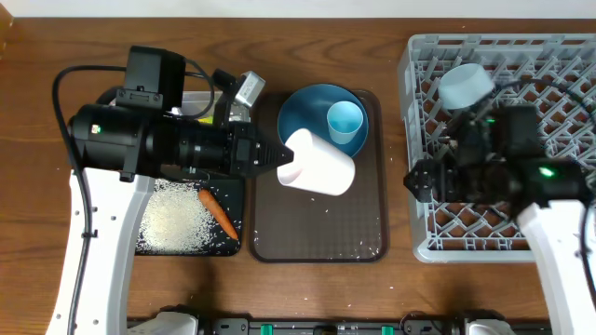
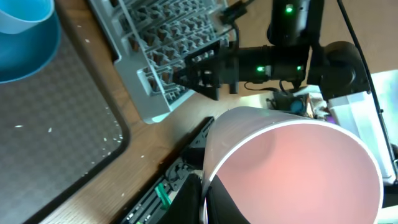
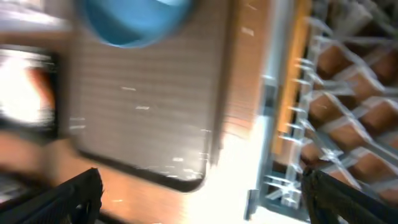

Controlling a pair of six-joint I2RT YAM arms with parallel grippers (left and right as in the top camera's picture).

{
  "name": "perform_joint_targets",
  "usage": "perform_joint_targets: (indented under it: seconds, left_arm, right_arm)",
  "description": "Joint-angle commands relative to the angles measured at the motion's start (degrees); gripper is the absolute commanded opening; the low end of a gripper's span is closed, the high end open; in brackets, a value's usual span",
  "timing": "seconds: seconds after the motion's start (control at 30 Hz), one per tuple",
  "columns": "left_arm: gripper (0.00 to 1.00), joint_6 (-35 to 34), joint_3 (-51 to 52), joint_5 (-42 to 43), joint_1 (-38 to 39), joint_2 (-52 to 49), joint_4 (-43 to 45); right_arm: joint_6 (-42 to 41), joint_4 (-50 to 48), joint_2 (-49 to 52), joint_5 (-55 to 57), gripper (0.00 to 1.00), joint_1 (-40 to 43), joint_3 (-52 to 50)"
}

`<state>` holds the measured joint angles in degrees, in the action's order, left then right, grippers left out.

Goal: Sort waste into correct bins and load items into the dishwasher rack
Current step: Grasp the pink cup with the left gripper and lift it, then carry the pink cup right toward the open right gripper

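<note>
Holding the pink cup point(image 1: 321, 165) tipped on its side, the left claw point(image 1: 282, 156) is clamped tight on the rim, and the cup hangs over the brown tray point(image 1: 317, 233). From the left wrist view you look straight into the cup's open mouth. Right next to it the plate point(image 1: 303, 110) sits at the far end of that tray, with the blue cup point(image 1: 345, 121) standing on it. The right claw point(image 1: 414, 179) is spread wide with nothing in it, hovering at the left edge of the rack point(image 1: 419, 247). The bowl point(image 1: 466, 86) is already in the rack, near its far left corner. Over on the left, the black tray point(image 1: 233, 244) has the rice point(image 1: 175, 221) spread across it and the carrot point(image 1: 218, 213) lying beside the rice. A few stray grains dot the brown tray too.
</note>
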<state>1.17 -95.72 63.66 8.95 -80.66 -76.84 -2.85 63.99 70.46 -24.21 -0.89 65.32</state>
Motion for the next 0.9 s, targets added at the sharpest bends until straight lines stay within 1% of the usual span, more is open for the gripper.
perform_joint_targets:
  seconds: [0.0, 0.07, 0.13, 0.27, 0.37, 0.4, 0.47, 0.53, 0.63, 0.77, 0.87]
  left_arm:
    - [0.06, 1.4, -0.2, 2.8, -0.3, 0.3, -0.5]
    - [0.06, 1.4, -0.2, 2.8, -0.3, 0.3, -0.5]
    - [0.06, 1.4, -0.2, 2.8, -0.3, 0.3, -0.6]
    - [0.06, 1.4, -0.2, 4.0, -0.3, 0.3, -0.6]
    - [0.06, 1.6, -0.2, 6.9, 0.6, 0.3, -0.5]
    - [0.06, 1.6, -0.2, 7.6, 1.1, 0.3, -0.5]
    - [0.06, 1.6, -0.2, 7.9, 2.2, 0.3, -0.5]
    - [0.06, 1.6, -0.2, 7.9, 3.5, 0.3, -0.5]
    - [0.06, 1.6, -0.2, 7.9, 5.4, 0.3, 0.2]
    - [0.06, 1.5, -0.2, 7.9, 7.0, 0.3, 2.0]
    - [0.06, 1.2, -0.2, 8.4, 7.3, 0.3, 2.4]
  right_arm:
    - [4.9, 0.3, -4.8, -15.0, 0.99, 6.1, 1.4]
    - [3.2, 2.1, -6.5, -15.6, 0.99, 9.9, 1.4]
    - [5.3, 4.0, -8.1, -19.8, 0.99, 12.8, 1.4]
    - [14.4, 7.1, -11.2, -35.4, 0.99, 15.9, 1.4]
    - [24.9, 7.6, -13.3, -50.2, 0.99, 15.8, 1.4]
    - [27.2, 7.6, -13.9, -53.7, 0.99, 15.8, 1.4]
    - [28.9, 7.5, -14.9, -58.5, 0.99, 15.8, 1.4]
    - [29.3, 7.6, -15.5, -61.1, 0.99, 15.7, 1.4]
    - [29.3, 7.6, -16.1, -61.6, 0.99, 14.3, 1.4]
    - [29.7, 7.6, -16.5, -61.9, 0.99, 10.1, 1.4]
    - [32.4, 7.6, -16.5, -62.9, 0.99, 6.3, 1.4]
